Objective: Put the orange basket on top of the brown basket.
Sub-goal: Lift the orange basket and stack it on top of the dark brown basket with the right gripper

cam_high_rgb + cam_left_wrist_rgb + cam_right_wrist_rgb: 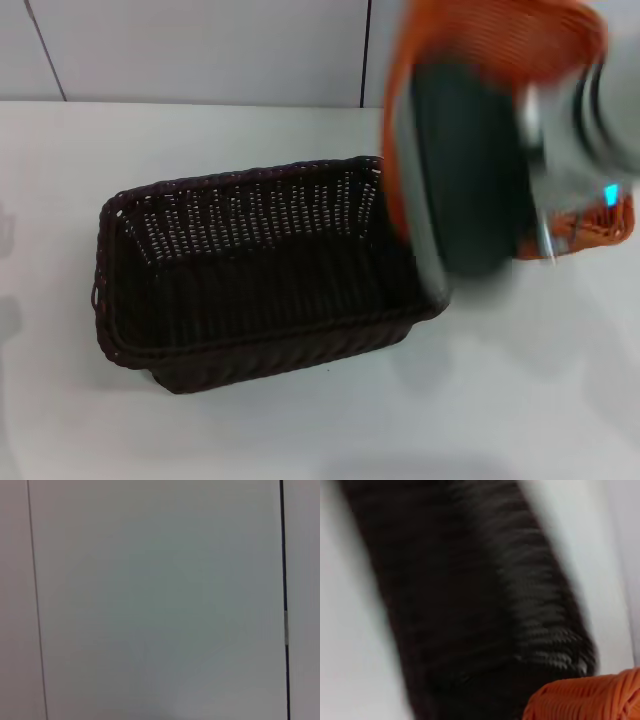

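I see the brown basket (260, 270) sitting centre-frame on the white counter (540, 400); the orange basket (500, 40) is aloft upper right, tilted, carried by my right arm. Its jaws are closed on the basket's rim.

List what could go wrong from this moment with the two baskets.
1. The bright orange rectangular woven basket hangs tilted in the air on the right arm, off to the right of the dark brown rectangular woven basket; lowered like this, one edge could catch the brown rim and shove it across the white table.
2. The right gripper's hold is only on the rim, so the basket might slip.
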Controlling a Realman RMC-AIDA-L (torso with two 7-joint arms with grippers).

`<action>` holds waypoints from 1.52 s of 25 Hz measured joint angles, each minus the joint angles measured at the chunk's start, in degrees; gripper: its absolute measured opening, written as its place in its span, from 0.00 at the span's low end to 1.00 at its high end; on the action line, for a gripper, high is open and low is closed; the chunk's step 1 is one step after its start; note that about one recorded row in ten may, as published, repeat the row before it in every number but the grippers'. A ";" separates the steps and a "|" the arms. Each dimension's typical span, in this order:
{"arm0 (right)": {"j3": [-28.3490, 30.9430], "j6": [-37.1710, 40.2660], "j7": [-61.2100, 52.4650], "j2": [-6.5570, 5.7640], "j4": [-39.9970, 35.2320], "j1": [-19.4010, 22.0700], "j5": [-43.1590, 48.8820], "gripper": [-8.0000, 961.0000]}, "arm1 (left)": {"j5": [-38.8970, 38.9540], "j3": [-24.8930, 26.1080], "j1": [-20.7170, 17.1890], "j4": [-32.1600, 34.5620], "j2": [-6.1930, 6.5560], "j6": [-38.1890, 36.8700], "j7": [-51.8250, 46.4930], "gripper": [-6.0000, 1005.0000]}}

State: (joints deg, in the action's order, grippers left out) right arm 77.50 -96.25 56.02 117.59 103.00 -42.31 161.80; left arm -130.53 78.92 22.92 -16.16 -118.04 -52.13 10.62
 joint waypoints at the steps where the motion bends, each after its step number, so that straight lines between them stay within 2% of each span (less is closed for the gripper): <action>1: -3.16 0.01 5.59 0.13 2.31 1.60 1.12 0.20 | 0.00 0.00 0.00 0.00 0.00 0.00 0.00 0.79; 3: -6.84 0.55 12.70 0.35 5.18 2.77 3.65 0.20 | 0.03 0.01 0.07 0.20 -0.04 0.04 -0.78 0.79; 5: -7.62 1.41 16.00 0.44 5.99 2.27 5.10 0.20 | 0.03 0.01 0.19 0.43 -0.14 0.13 -1.75 0.79; 10: -7.70 4.64 18.41 0.19 6.12 1.60 5.33 0.20 | -0.14 -0.10 0.04 0.51 -0.13 0.19 -3.00 0.79; 17: -13.72 5.45 16.61 0.03 3.42 0.97 5.41 0.19 | -0.01 -0.04 0.34 0.49 -0.28 0.73 -3.03 0.79; 30: -18.51 6.52 20.72 -1.28 4.47 1.23 5.49 0.17 | 0.01 0.00 1.17 0.43 -0.44 2.32 -3.07 0.79; 33: -18.95 8.29 22.38 -1.41 4.46 1.70 5.48 0.15 | 0.01 0.00 1.17 0.43 -0.45 2.33 -3.07 0.79; 38: -19.72 12.03 23.06 -2.35 4.38 3.36 5.48 0.15 | 0.31 0.01 1.11 0.22 -0.44 2.33 -3.07 0.79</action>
State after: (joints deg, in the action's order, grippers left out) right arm 57.78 -84.22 79.07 115.24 107.38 -38.95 167.28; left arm -130.23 78.93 24.03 -15.94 -118.47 -49.80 7.55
